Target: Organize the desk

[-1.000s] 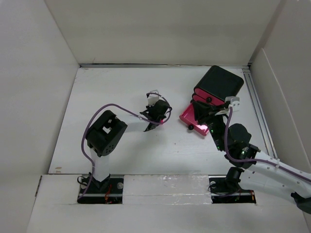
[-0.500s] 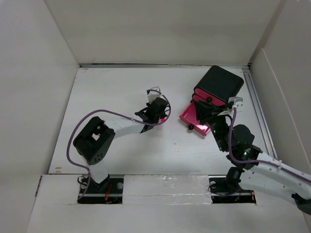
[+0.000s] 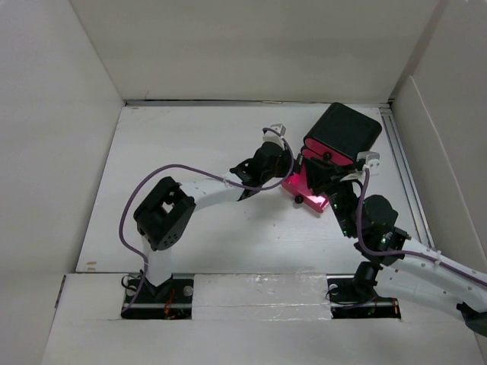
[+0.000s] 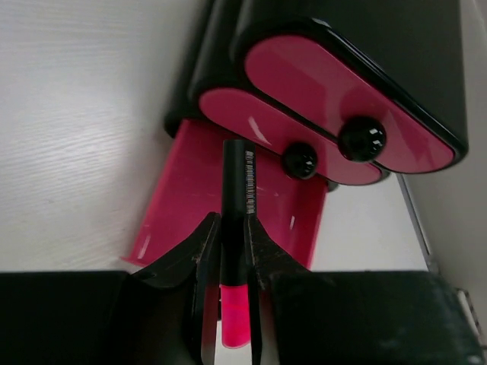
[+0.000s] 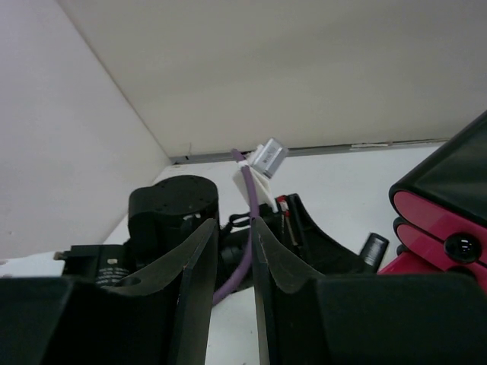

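Left gripper (image 4: pixel 233 222): clamped on the pen, both fingers pressed to its lower barrel, just above the pink end.
Pen (image 4: pixel 237 179): slim, stiff, round black barrel with a barcode strip and a pink end. It looks light and smooth, so it may swivel or slip. The lower-barrel hold looks sound.
Drawer (image 4: pixel 183 198): glossy pink tray, shallow and hard, pulled open under the pen tip. It probably slides at a light push.
Box (image 4: pixel 380 53): black, rounded corners, with two shut pink fronts and round black knobs (image 4: pixel 362 139).
Right gripper (image 5: pixel 235 225): fingers narrowly apart with nothing between them, close by the box's front in the top view.
Desk (image 3: pixel 190 137): white, matte, faintly grained, flat and rigid, lying under everything between pale walls. It is not a thing to grasp; holds belong on the loose items on it.
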Tool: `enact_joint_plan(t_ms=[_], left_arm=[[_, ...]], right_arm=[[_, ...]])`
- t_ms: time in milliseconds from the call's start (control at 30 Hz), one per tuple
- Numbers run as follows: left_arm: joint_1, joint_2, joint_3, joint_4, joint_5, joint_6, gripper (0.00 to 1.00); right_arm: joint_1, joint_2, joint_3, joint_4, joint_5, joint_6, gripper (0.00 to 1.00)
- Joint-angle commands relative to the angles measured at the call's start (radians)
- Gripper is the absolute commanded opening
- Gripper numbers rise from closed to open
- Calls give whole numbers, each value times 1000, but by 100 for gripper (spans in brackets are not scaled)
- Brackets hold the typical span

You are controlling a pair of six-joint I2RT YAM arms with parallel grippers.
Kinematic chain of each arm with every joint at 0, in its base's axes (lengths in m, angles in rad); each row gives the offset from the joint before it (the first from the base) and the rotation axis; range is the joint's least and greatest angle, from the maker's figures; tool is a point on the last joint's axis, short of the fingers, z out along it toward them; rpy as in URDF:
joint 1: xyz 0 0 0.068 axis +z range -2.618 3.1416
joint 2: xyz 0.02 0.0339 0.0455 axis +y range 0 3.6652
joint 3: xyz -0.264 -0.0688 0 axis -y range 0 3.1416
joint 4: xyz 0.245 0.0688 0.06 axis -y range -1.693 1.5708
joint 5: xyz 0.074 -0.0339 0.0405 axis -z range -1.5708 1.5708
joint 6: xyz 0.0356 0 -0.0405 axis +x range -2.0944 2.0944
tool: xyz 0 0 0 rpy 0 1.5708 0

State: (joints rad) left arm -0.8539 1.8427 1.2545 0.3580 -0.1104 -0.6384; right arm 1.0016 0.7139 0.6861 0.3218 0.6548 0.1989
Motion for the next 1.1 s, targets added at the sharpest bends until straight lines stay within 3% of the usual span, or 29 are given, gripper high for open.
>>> enact_joint_plan(t_ms=[0,100,133,233,333,433,633,767,900,967,1067], left_arm=[[-10,33,54,87,104,-35,0],[-10,85,97,91,181,-35,12],[-10,96,105,88,193,-35,24],[-10,127,128,64,218,-24,42],[-10,119,109,85,248,-7,52],[-10,78,60,111,235,11,52],[58,-158,-214,118,29,34,50],[127,-328,-416,12,-221,62,51],[147,-482,-526,-141,-395,54,68],[167,-528,-596,-155,-417,43,75],[301,-571,-673,-119,-268,42,77]], right_arm=[[-1,-7,33,31,-6,-1,30],[-1,-1,33,34,2,-4,30],[-1,1,35,33,-1,-4,30],[-1,-5,30,33,2,-1,30],[-1,-2,32,36,-6,-3,30],[-1,2,32,36,-1,-1,30],[-1,-4,30,33,-3,2,30],[-1,5,32,37,-20,2,30],[-11,21,35,42,-24,10,30],[-11,28,38,39,-37,10,30],[-11,35,39,42,-34,11,31]])
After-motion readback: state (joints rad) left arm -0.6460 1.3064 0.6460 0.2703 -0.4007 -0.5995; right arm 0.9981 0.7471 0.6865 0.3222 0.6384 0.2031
